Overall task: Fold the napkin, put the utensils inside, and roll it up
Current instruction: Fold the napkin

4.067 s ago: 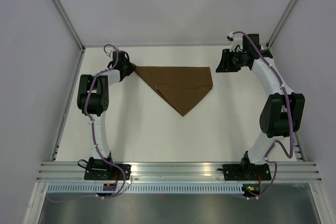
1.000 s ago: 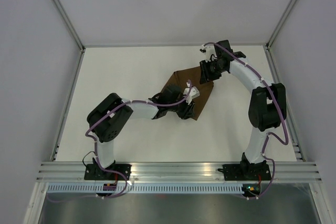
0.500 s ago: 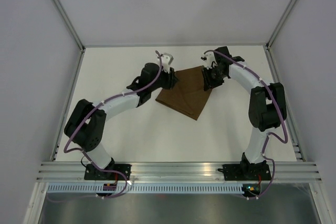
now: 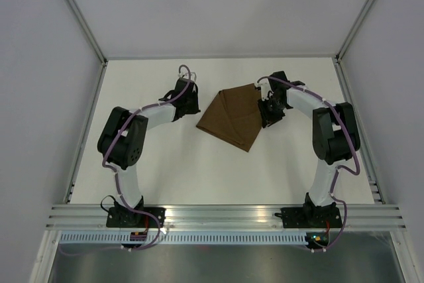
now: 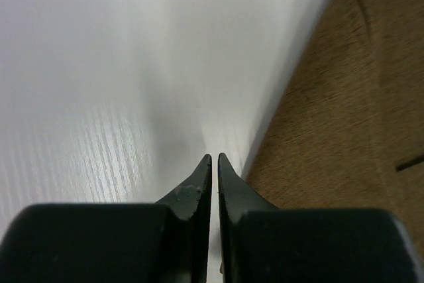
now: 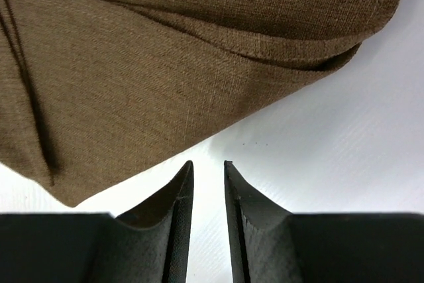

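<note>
Your napkin [image 4: 230, 118] lies folded on the white table [image 4: 199, 170], a little above and right of the middle of the top view. It makes a rough four-sided shape with one corner pointing to the lower right. Creases and a stitched hem show across it in the right wrist view [image 6: 165, 64].

Your left gripper [image 4: 192, 103] sits to the left of the napkin's upper left edge, with a strip of bare table between them. In its own camera the two black fingers [image 5: 214, 158] meet at the tips with only a hairline slit and grip nothing. The cloth [image 5: 331, 117] fills the right side of that frame, beside the fingers rather than between them.

Your right gripper [image 4: 267, 114] is at the napkin's right edge, where its wrist covers part of the cloth from above. In the right wrist view its fingertips [image 6: 207, 164] stand a narrow gap apart, with white table showing through. They stop just short of the napkin's lower edge and hold nothing.

Purple cables loop along both arms. The aluminium rail [image 4: 225, 213] carrying the bases runs across the bottom, and pale walls close in the table on three sides.
</note>
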